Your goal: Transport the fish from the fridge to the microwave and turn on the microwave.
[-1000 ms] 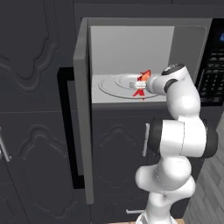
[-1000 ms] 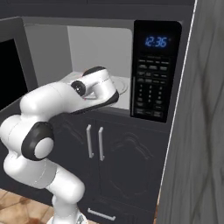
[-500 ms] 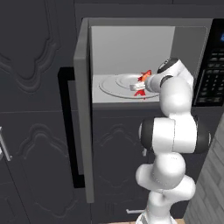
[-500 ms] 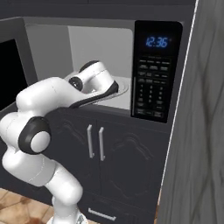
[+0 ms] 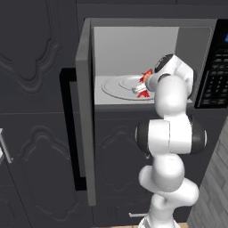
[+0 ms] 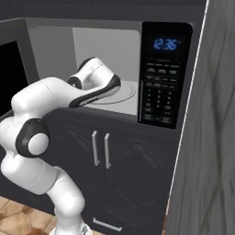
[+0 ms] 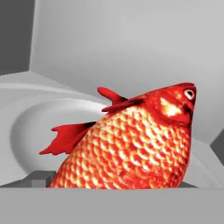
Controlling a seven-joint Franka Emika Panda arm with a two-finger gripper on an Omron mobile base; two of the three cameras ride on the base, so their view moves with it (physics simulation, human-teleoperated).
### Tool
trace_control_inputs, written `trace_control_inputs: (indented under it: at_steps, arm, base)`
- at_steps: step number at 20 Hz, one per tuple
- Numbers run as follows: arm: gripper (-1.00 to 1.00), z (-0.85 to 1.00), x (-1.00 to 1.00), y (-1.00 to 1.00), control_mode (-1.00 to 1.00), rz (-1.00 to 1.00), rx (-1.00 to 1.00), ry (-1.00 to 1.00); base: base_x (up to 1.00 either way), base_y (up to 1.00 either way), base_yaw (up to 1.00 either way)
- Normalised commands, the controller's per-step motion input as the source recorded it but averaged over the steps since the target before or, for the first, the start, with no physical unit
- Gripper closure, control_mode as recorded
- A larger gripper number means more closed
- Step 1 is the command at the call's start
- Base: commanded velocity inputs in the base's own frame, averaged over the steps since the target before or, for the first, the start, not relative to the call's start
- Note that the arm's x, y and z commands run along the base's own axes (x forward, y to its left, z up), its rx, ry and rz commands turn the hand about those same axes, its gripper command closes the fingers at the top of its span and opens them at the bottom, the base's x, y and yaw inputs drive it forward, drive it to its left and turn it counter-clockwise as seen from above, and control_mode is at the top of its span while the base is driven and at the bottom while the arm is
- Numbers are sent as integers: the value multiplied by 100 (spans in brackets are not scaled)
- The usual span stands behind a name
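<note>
Since a second ago my elbow has swung upright and nearer the opening of the microwave, while the small red-orange fish (image 5: 143, 83) has kept its place at the near right of the turntable. It fills the hand view (image 7: 131, 148), scales toward me, head up and to the right, tail fins trailing left over the pale round turntable (image 5: 119, 86). My fingers (image 5: 149, 82) are around it, at the turntable's right edge; their tips are barely visible at the bottom of the hand view and the arm hides them from the right base, but the fish stands upright between them, still pinched. They are closed on the fish, and I judge that I am still holding it.

Around the turntable is the built-in microwave (image 6: 105, 46) with its pale interior, its grey-framed door (image 5: 85, 111) swung out to the left of the cavity, and the black keypad panel (image 6: 160, 92) to the right with a blue clock lit above the keys. Dark panelled cabinets (image 6: 105, 160) sit below.

The step in hand is setting the fish down. Next I would let go, draw my hand straight back out of the cavity without dragging the fish, swing the door shut, then press the start key on the keypad.
</note>
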Motion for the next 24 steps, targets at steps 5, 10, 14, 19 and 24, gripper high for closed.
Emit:
trace_control_inputs:
  at_steps: [5,10,14,19,24]
  arm:
    - [-100,100,55,0,-100,0,6,34]
    - [-100,100,58,-3,-100,0,11,29]
    - [-100,100,67,0,-100,0,11,29]
    - [-100,100,18,25,-100,0,2,11]
    - [-100,100,0,64,-100,-2,0,5]
  base:
    - [0,0,0]
    - [0,0,0]
    - [0,0,0]
    - [0,0,0]
    - [0,0,0]
